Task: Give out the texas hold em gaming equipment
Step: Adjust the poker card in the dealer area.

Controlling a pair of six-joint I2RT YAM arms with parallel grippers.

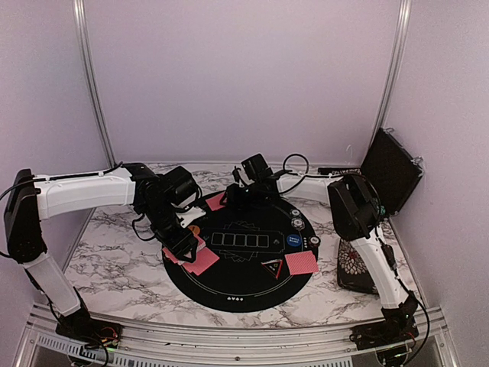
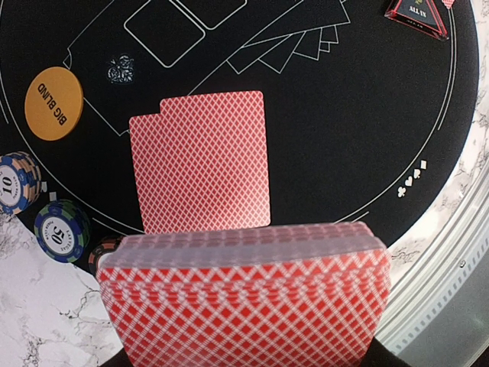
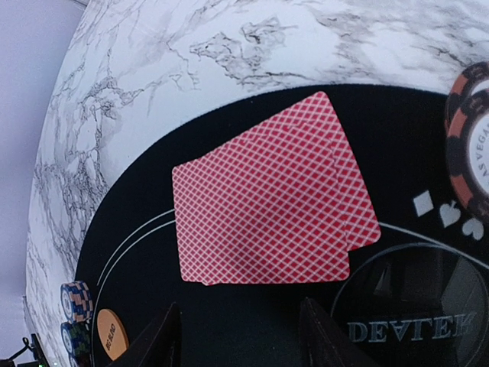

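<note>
My left gripper (image 1: 182, 243) hovers over the left edge of the round black mat (image 1: 244, 294), shut on a thick deck of red-backed cards (image 2: 244, 298) that hides its fingers. Just beyond the deck, two overlapped cards (image 2: 202, 160) lie face down on the mat. Beside them are an orange BIG BLIND button (image 2: 53, 103) and three striped chip stacks (image 2: 17, 182) (image 2: 63, 229). My right gripper (image 3: 238, 336) is open and empty at the mat's far side, just short of another overlapped pair of cards (image 3: 267, 191). A third pair of cards (image 1: 300, 264), a blue button (image 1: 293, 241) and a black triangle marker (image 1: 273, 267) lie near right.
A chip stack (image 3: 470, 149) and a DEALER disc (image 3: 412, 329) sit to the right of the right gripper. A black floral case (image 1: 353, 267) lies on the marble right of the mat, under the right arm. A dark panel (image 1: 390, 170) leans at the back right wall.
</note>
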